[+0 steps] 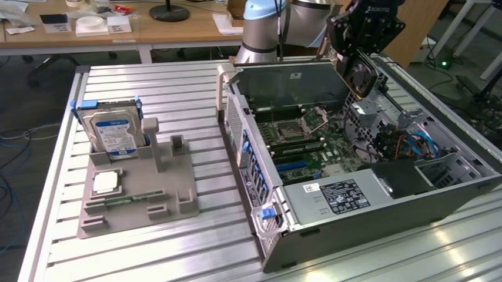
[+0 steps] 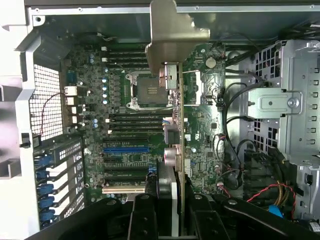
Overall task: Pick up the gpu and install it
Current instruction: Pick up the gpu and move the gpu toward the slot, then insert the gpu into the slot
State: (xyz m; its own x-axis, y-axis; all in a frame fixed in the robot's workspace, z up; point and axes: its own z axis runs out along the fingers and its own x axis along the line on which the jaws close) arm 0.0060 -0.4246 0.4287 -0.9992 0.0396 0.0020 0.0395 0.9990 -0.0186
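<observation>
Well, nearest of all is the open computer case (image 1: pixel 353 235), lying on its side on a slatted metal table (image 1: pixel 180 106). A labelled power supply box (image 1: pixel 345 197) sits in the case's near end. Well apart from the case, to the exterior view's left of it, is a grey holder (image 1: pixel 129 226). It carries an upright hard drive (image 1: pixel 112 134), a processor chip (image 1: pixel 106 182) and a narrow memory stick (image 1: pixel 129 198).

Deeper in the case the motherboard (image 1: pixel 302 147) lies bare, its empty processor socket (image 1: pixel 294 129) near the middle. Blue cables (image 1: pixel 419 144) run along the case's side at the exterior view's right.

Over the far end of the case hangs the gripper (image 1: pixel 354 56). It is closed tight on the gpu (image 1: pixel 367 82), and the black fingers (image 2: pixel 142 215) press on the card's two flat faces. There is no more gap between them than the card and its shroud fill.

The gpu hangs straight below the gripper, standing on edge. Its round fan (image 1: pixel 359 73) faces the near end of the case, and its lower edge is about level with the case's rim. From the wrist it shows edge-on as a thin line passing close beside the socket. Its silver bracket (image 2: pixel 175 35) is at the end farthest from the fingers, toward the case's wall. The card is not seated in any slot, and I cannot tell whether its lower edge touches the board.

Behind the case rises the arm (image 1: pixel 263 23), and beyond that a wooden desk (image 1: pixel 157 32).
</observation>
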